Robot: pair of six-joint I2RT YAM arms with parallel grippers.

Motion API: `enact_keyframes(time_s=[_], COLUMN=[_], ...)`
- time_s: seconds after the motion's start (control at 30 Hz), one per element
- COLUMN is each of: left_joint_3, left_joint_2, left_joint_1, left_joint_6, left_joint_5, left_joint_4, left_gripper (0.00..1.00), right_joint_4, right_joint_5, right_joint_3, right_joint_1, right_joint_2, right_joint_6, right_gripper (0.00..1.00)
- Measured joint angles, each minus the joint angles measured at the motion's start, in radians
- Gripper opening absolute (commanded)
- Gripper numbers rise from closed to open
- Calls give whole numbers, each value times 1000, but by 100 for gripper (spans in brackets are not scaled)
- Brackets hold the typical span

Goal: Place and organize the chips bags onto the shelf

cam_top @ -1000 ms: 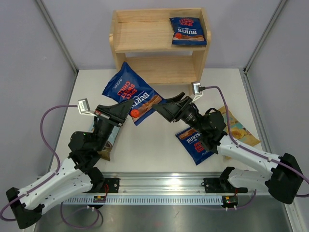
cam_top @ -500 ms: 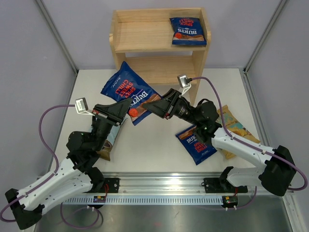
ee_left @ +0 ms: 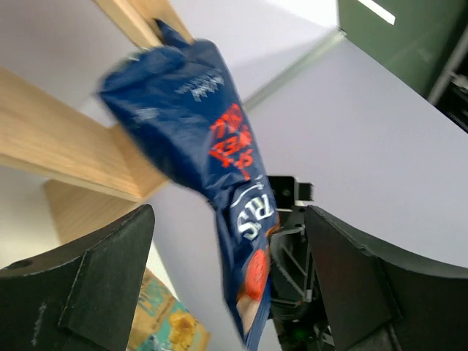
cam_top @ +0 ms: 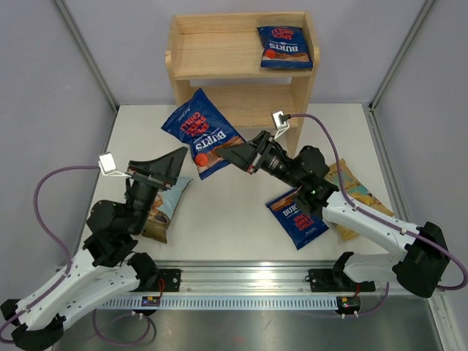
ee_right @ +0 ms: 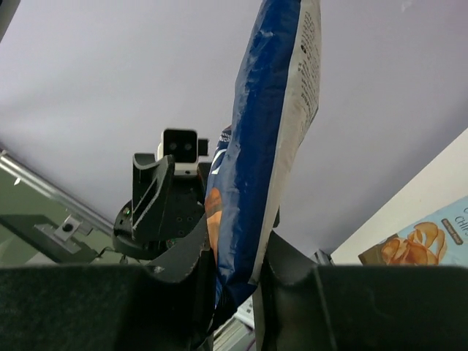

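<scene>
Chips bag (cam_top: pixel 202 131), dark blue: top view, held aloft upper centre before the shelf (cam_top: pixel 219 55) by the right gripper (cam_top: pixel 223 155). Left wrist: left gripper (ee_left: pixel 228 212) spread wide, empty. Right wrist: bag's lower end pinched tight. Step judged: carry to shelf; placement on a tier required next.

White tabletop (cam_top: pixel 238 219), pale lilac enclosure walls (cam_top: pixel 44 110), aluminium corner posts (cam_top: pixel 85 51), slotted metal rail (cam_top: pixel 248 276) along near edge

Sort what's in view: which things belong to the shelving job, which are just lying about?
Job: shelf, shelved blue bag, held blue bag in right gripper, tabletop blue bag, tan bag, pale bag.
Lying about: nothing loose; only cables, base rail.
</scene>
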Motion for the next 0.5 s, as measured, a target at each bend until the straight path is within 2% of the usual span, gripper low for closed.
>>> enact_keyframes(time_s=[0.27,0.47,0.5], left_joint_3=[52,91,106], left_joint_2=[-175,-229,-235], left_joint_1=[3,3,3], left_joint_6=[61,106,117], left_joint_5=[-200,-250,-255], left_joint_4=[-351,-564,-592], left_gripper=[89,89,89], right_joint_4=[-66,-116,-124], right_joint_5=[190,325,355], right_joint_3=[151,387,431], right_joint_1=[-51,-92,-99], right_joint_2=[33,187,221], right_joint_6=[22,65,79], right_gripper=[4,1,5])
